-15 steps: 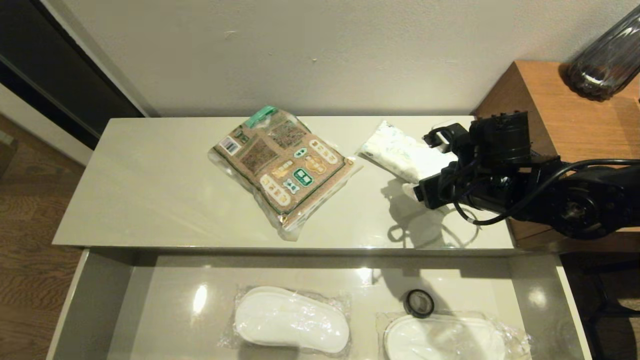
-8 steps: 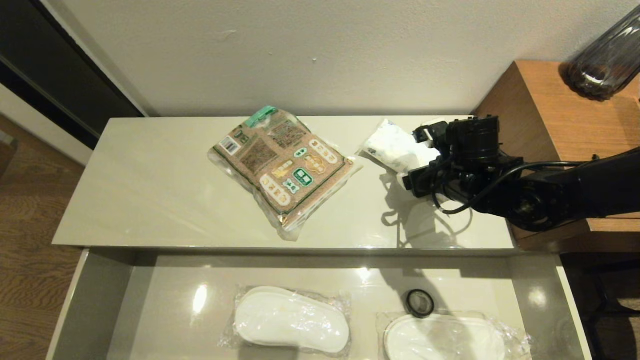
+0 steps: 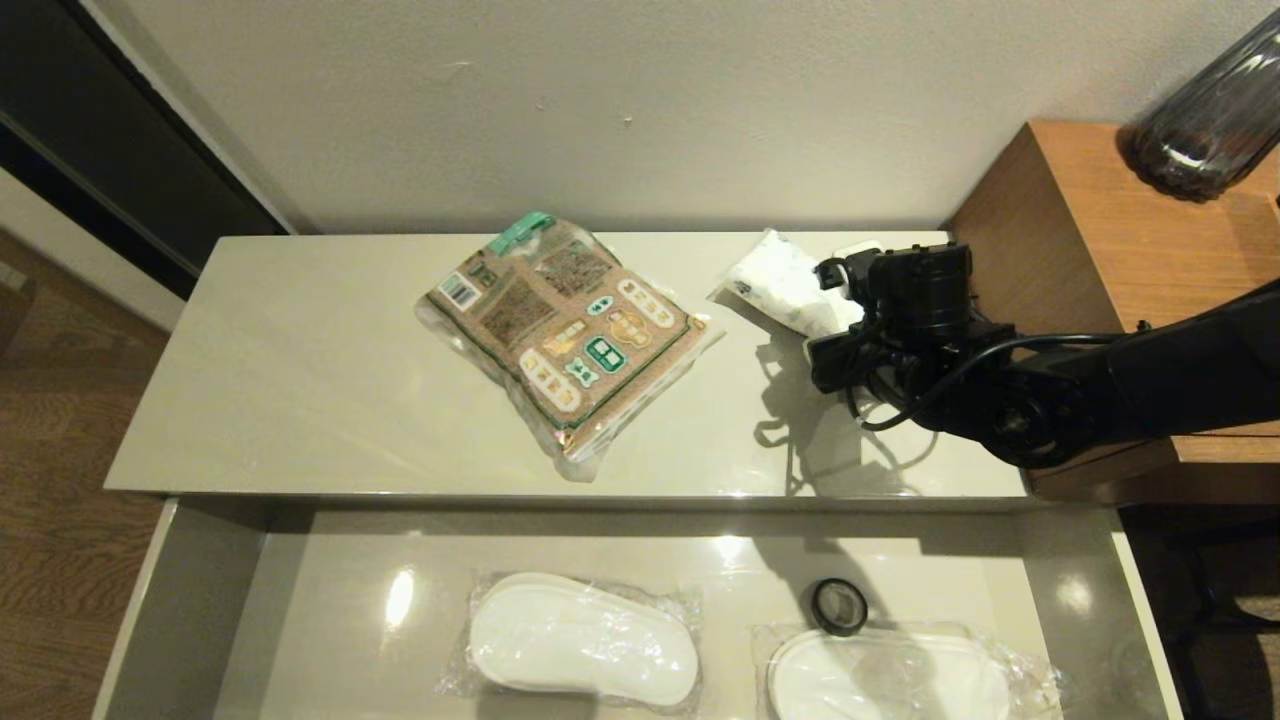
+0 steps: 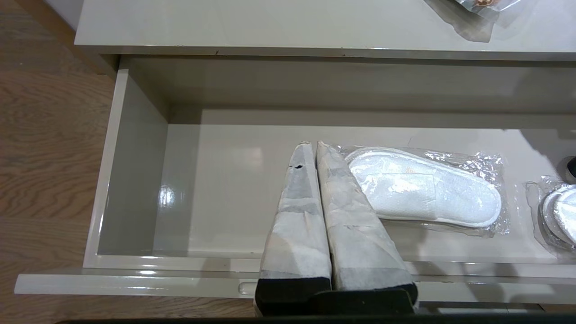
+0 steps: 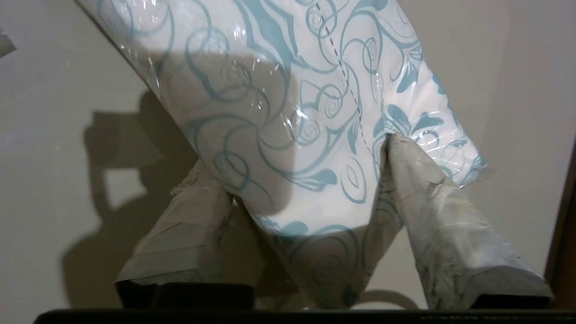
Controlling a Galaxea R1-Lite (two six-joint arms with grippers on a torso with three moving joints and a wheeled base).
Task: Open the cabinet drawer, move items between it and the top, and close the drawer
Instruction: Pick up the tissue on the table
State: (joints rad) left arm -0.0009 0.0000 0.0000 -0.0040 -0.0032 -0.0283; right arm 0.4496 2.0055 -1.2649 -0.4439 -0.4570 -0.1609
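The long glossy cream-white slab of the cabinet top [image 3: 300,380] is serving as the bench, and just in front of it the wide, shallow cream-white cabinet drawer [image 3: 190,620] with grey side walls is standing pulled open. To the right, a taller orange-brown wooden block unit [image 3: 1100,210] is carrying a dark ribbed glass vase [image 3: 1215,110].

The right arm is reaching in from the right over the far right part of the bench. Its right claw [image 5: 297,189] is sitting astride the near end of the small soft white pack with a blue swirl pattern [image 3: 785,285], one taped finger on each side and touching the wrapper; whether the pack is gripped cannot be told. The pack is lying on the bench.

The flat brown-and-green printed packet in clear plastic [image 3: 565,335] is lying at the middle of the bench, green tab toward the wall.

Inside the drawer, two white slippers in clear plastic bags [image 3: 585,640] are lying side by side, with a small dark tape ring [image 3: 838,606] by the right one.

The left claw [image 4: 314,148] is hanging above the drawer's left half, fingers pressed together and empty.
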